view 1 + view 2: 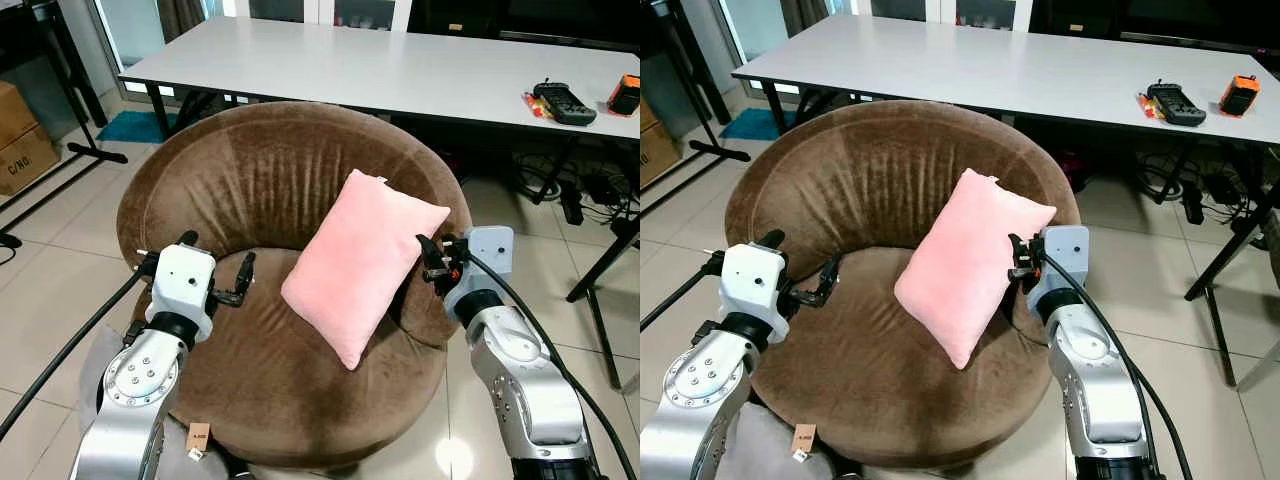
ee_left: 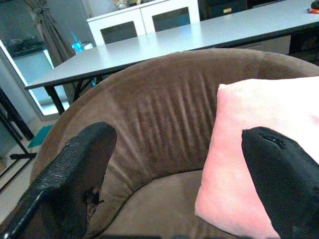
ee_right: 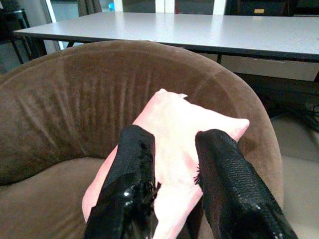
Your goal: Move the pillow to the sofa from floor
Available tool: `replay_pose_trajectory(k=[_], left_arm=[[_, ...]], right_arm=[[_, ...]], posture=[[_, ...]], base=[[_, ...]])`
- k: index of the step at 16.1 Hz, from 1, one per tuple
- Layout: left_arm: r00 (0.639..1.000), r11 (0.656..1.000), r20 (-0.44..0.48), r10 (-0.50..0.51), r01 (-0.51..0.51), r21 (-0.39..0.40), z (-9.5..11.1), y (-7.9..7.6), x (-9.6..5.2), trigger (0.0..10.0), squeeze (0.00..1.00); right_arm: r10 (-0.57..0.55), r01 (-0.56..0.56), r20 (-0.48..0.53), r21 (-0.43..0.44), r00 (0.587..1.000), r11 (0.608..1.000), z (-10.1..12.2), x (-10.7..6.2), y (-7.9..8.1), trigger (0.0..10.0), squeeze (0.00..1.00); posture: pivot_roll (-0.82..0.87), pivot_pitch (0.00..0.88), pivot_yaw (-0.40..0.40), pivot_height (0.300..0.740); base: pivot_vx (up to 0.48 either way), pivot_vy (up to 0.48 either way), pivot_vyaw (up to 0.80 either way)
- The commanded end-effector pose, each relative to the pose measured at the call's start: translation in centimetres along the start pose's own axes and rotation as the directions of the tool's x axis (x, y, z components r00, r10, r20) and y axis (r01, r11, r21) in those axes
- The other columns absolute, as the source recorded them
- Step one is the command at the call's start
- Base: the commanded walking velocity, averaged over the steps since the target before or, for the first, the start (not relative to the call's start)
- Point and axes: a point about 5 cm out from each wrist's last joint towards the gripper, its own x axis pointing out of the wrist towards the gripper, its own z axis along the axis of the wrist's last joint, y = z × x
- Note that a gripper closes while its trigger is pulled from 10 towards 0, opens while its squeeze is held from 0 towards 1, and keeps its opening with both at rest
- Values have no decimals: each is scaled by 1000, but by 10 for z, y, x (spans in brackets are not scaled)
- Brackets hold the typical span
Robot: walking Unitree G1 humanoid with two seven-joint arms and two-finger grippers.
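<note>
Behind your round brown sofa [image 1: 250, 200] runs a long white surface [image 1: 400, 70]. Your pink pillow [image 1: 362, 262] leans on the sofa's backrest; the right tool [image 1: 432, 258], fingers narrowly apart, sits at its edge. Your left tool [image 1: 238, 282] hovers spread wide over the seat.

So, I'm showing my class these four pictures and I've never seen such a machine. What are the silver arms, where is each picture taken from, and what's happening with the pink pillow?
This is a walking humanoid robot. Two pictures come from cameras in its head, looking down; two come from cameras on its wrists, looking along its black fingers. A pink pillow leans in a round brown sofa chair, in front of a long white table. The right gripper has its jaws at the pillow's edge; whether it grips is unclear. The left gripper is open beside the pillow, over the seat.
</note>
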Motion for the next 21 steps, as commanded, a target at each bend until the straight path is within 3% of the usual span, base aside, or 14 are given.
replay_pose_trajectory(k=[1,18,19,20,21], left_arm=[[1000,1000,3,-8,8,8,2,1,2,10000,0],[1000,999,7,11,-11,36,2,8,5,10000,0],[1000,999,7,17,-17,38,2,9,5,10000,0],[1000,999,6,30,-30,42,1,11,4,10000,0],[999,998,3,38,-39,44,1,13,3,10000,0]], right_arm=[[-7,7,-6,-2,1000,1000,0,-2,0,10000,0],[-37,38,-37,19,999,999,-8,2,0,10000,0],[-24,25,-25,50,999,998,-7,3,1,10000,0],[16,-16,-8,5,1000,1000,-4,4,5,10000,67],[42,-42,1,-31,999,999,-3,4,8,10000,1000]], posture=[[-82,0,42,740],[-68,0,29,740],[-59,0,24,740],[-58,0,24,740],[-55,0,22,740]], base=[[0,0,0],[-256,0,0],[-289,0,0],[0,0,0],[0,0,800]])
